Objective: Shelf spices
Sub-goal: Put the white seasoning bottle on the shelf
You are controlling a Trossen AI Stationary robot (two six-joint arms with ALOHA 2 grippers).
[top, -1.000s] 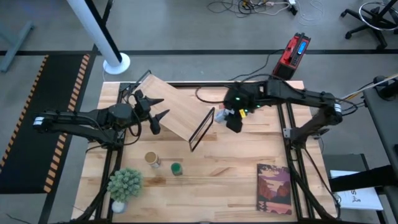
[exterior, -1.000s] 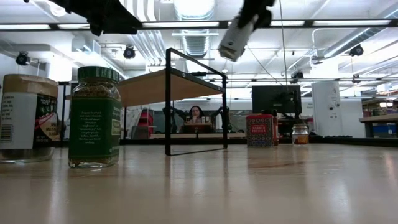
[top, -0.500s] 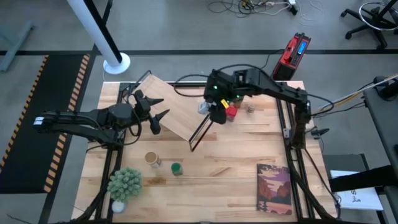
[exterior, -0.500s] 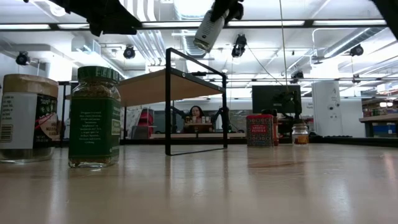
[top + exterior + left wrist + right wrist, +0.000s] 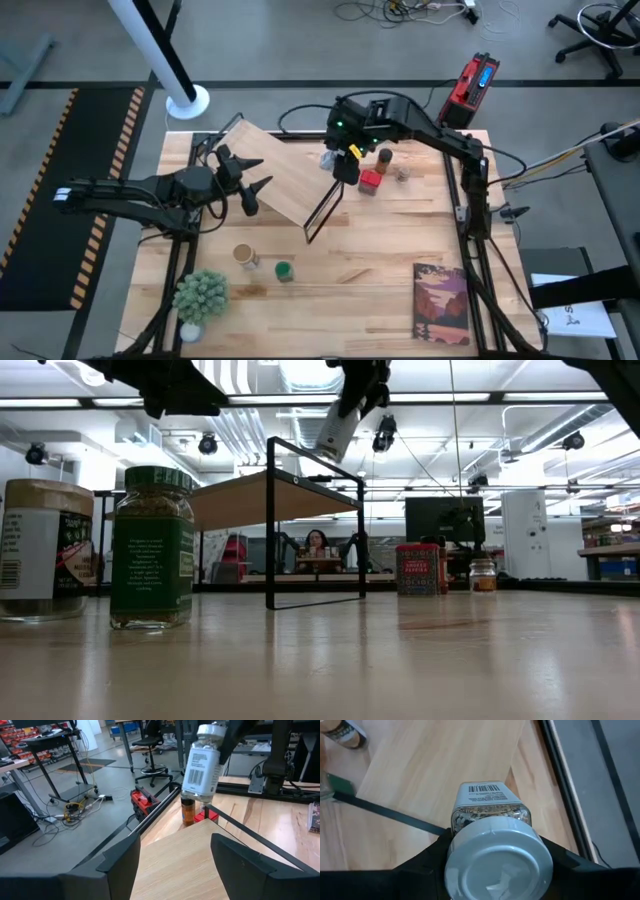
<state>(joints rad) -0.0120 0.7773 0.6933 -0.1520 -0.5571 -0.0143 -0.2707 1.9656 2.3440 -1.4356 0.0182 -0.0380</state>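
Note:
My right gripper (image 5: 345, 162) is shut on a white-lidded jar (image 5: 202, 762) and hangs above the black-frame end (image 5: 322, 210) of the shelf (image 5: 285, 170). The low view shows this jar (image 5: 335, 430) above the frame's top. My left gripper (image 5: 250, 182) stands open over the plank's left end. A red tin (image 5: 369, 181), a dark-lidded brown jar (image 5: 384, 157) and a small silvery-topped jar (image 5: 402, 174) stand upright right of the shelf. A tan-topped jar (image 5: 244, 256) and a green-lidded jar (image 5: 284, 271) stand near the front left. My right gripper pinches the jar at its lid end (image 5: 457, 857), one finger on each side. The fingers (image 5: 427, 860) come from above, slanting down along the jar. The jar hangs below them, tilted, bottom down, lifted clear of the shelf and table.
A potted plant (image 5: 200, 297) stands at the near left corner and a book (image 5: 441, 302) lies at the near right. A red device (image 5: 470, 88) sits on the floor beyond the far right corner. Bare tabletop (image 5: 370, 250) lies between shelf and book.
My right gripper has carried the white-lidded jar toward the table's left and far edge, rising a little, from beside the shelf's frame to above it. The jar stays tilted and clear. My left gripper has kept still.

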